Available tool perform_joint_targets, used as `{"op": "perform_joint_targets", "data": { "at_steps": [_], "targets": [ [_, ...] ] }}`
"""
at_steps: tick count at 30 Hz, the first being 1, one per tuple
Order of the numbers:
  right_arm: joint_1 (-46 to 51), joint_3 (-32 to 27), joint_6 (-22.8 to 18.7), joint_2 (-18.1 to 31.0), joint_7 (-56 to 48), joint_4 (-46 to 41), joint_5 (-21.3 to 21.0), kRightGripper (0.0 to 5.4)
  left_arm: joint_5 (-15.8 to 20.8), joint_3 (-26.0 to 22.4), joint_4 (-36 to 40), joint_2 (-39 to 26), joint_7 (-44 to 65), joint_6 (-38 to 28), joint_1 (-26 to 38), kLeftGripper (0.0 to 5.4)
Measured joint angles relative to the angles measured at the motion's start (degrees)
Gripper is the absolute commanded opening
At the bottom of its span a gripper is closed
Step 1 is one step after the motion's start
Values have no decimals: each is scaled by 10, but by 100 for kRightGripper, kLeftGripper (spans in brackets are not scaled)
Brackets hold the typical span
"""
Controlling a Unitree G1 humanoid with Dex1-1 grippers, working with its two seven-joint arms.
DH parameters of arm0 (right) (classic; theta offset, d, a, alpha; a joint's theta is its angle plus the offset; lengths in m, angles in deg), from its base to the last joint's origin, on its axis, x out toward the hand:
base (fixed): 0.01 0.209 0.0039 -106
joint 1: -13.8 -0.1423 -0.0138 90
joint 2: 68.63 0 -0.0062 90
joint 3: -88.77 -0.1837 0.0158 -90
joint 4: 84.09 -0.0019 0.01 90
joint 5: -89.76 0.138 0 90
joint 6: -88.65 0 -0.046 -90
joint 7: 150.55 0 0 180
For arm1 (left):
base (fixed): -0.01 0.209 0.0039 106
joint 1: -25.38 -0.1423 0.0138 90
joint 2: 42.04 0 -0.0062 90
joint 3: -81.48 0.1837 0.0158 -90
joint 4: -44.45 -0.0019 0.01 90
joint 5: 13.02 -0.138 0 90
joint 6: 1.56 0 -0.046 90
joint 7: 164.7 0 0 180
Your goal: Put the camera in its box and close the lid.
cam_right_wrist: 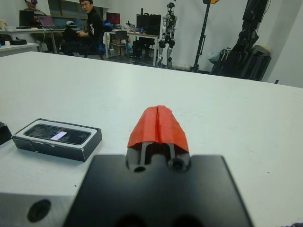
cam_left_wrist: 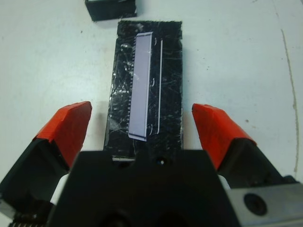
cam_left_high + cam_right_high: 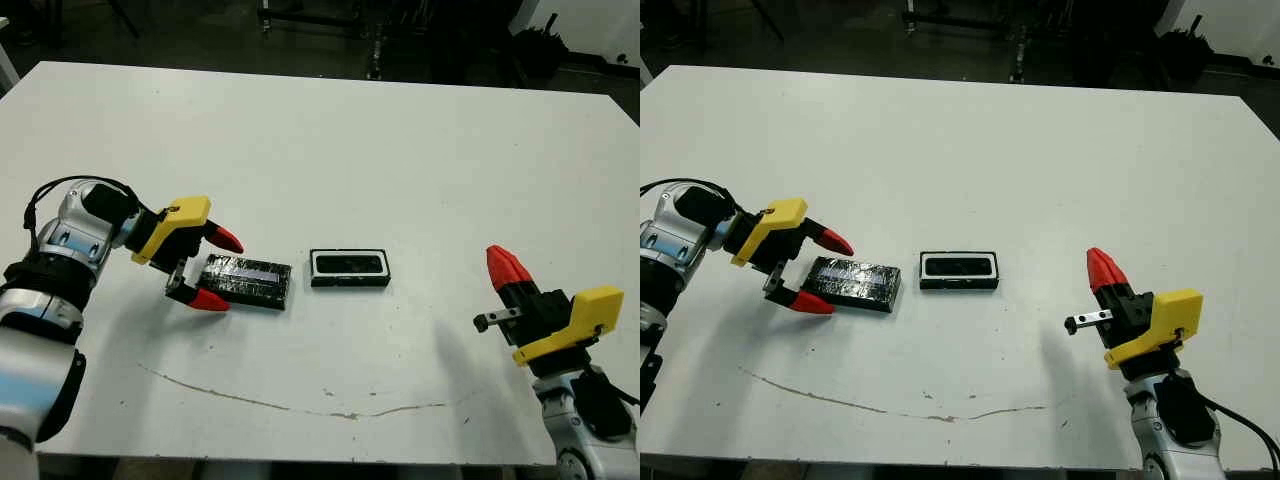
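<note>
1. The camera (image 3: 349, 263) already lay inside the box (image 3: 349, 281), which sat near the middle of the white table (image 3: 330, 140); step 1 looked done.
2. The lid (image 3: 246, 280) lay flat on the table beside the box on the robot's left, not touching it, so the box stood uncovered.
3. The left gripper (image 3: 212, 270) straddled the lid's near end with its 2 fingers spread, not yet pinching.
4. The right gripper (image 3: 504, 264) hovered well apart, fingers pressed together, empty.
5. Left to do: grasp the lid, carry it over, seat it.
</note>
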Motion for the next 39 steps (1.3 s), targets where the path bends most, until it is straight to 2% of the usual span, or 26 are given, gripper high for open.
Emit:
{"op": "perform_joint_targets", "data": {
  "at_steps": [5, 8, 16, 22, 39],
  "targets": [
    [0, 0, 2, 0, 0, 1, 0, 1, 0, -1, 18, 0, -4, 46, -1, 540],
    [0, 0, 3, 0, -1, 2, 0, 0, 0, -5, 36, 0, -14, 70, -5, 514],
    [1, 0, 3, 1, -3, 3, 0, 0, 0, -10, 77, -2, -28, 96, -27, 400],
    [1, -1, 7, 2, -4, 4, -1, 0, -7, -7, 83, -8, -23, 56, -28, 316],
    [2, -3, 7, 2, -4, 4, 0, 0, -15, 6, 84, -8, -18, 40, -22, 315]
  ]
}}
